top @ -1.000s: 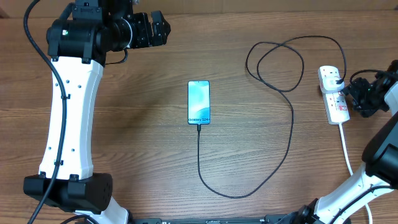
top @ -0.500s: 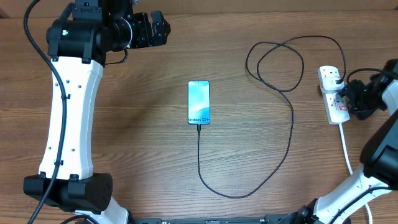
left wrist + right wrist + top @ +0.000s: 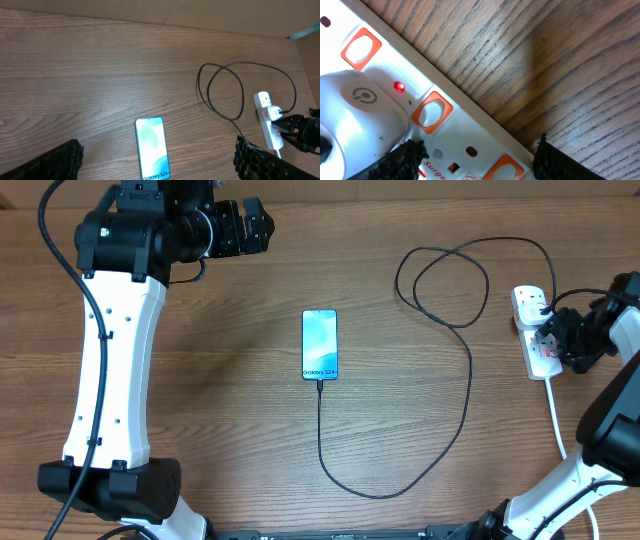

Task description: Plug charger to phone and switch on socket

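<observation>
The phone [image 3: 320, 344] lies flat mid-table, screen light blue, and also shows in the left wrist view [image 3: 152, 146]. The charger [image 3: 466, 385] has its tip in the phone's near end; the black cable curves right, loops at the far right, and ends in a plug [image 3: 537, 302] in the socket [image 3: 537, 352]. My right gripper [image 3: 556, 338] is open, low over the socket [image 3: 470, 125], one finger [image 3: 402, 160] above the strip and the other [image 3: 570, 160] past its edge. A small red light [image 3: 399, 87] glows beside an orange switch [image 3: 434, 112]. My left gripper [image 3: 246, 226] is open and empty, high at the far left.
The socket's white cord [image 3: 556, 420] runs toward the table's near right edge. The cable loops [image 3: 440, 280] lie left of the socket. My left arm's white link [image 3: 110, 360] stands over the table's left side.
My right gripper has shifted a little left, further over the socket. The phone, the cable and the left arm have not moved.
</observation>
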Robot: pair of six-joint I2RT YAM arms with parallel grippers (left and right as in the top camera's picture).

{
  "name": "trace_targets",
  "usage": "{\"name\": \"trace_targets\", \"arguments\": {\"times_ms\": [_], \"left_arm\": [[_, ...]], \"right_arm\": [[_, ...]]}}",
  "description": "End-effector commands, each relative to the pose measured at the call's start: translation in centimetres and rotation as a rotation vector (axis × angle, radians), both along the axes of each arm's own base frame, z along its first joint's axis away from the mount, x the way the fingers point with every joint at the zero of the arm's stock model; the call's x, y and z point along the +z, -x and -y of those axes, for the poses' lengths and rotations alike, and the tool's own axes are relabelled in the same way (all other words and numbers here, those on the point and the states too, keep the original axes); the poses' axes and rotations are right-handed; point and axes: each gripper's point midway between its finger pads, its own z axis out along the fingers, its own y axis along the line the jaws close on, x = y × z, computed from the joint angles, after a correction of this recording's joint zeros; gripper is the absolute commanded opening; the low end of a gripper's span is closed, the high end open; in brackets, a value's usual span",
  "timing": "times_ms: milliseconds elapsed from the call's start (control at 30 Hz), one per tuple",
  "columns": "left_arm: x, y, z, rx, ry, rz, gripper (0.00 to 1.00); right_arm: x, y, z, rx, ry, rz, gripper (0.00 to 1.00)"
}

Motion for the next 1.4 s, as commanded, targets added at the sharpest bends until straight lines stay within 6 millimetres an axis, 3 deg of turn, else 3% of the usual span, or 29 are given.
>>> {"name": "trace_targets", "arguments": {"times_ms": [0,133,267,533,633,800,933,1000,1033,1100,1233,1367], "left_arm": [[-0.4,-0.3,-0.1,-0.002,-0.011,-0.002,1.0],[-0.4,-0.3,-0.1,-0.002,-0.011,-0.003,0.99],[-0.4,-0.3,-0.1,-0.002,-0.011,-0.003,1.0],[-0.4,-0.3,-0.1,-0.002,-0.011,-0.003,1.0],[-0.4,-0.3,-0.1,-0.001,-0.011,-0.003,1.0],[-0.4,-0.3,-0.1,-0.002,-0.011,-0.002,0.99],[-0.4,-0.3,-0.1,-0.002,-0.011,-0.003,1.0],[-0.4,-0.3,-0.1,-0.002,-0.011,-0.002,0.99],[-0.4,-0.3,-0.1,-0.001,-0.011,-0.003,1.0],[-0.4,-0.3,-0.1,-0.002,-0.011,-0.003,1.0],[-0.4,-0.3,-0.1,-0.002,-0.011,-0.003,0.99],[-0.4,-0.3,-0.1,-0.002,-0.011,-0.003,1.0]], "right_arm": [[0.3,-1.7,0.0,-0.009,-0.016,0.033,0.75],[3.8,-1.9,1.9,-0.041,0.013,0.063,0.75],[9.5,-2.0,3.6,-0.071,0.065,0.141,0.76],[19.6,-0.5,2.6,-0.066,0.13,0.265,0.77],[23.1,0.1,-0.1,-0.011,0.089,0.342,0.77],[29.5,0.9,-7.7,0.307,0.059,0.538,0.77],[33.2,3.5,-13.0,0.413,0.063,0.609,0.8],[35.1,5.8,-17.2,0.507,0.038,0.651,0.84],[35.6,6.8,-18.5,0.538,0.031,0.658,0.84],[36.2,8.5,-20.6,0.59,0.016,0.666,1.0],[36.9,11.4,-23.2,0.661,-0.008,0.67,1.0],[36.6,12.8,-23.6,0.666,-0.022,0.647,1.0]]}}
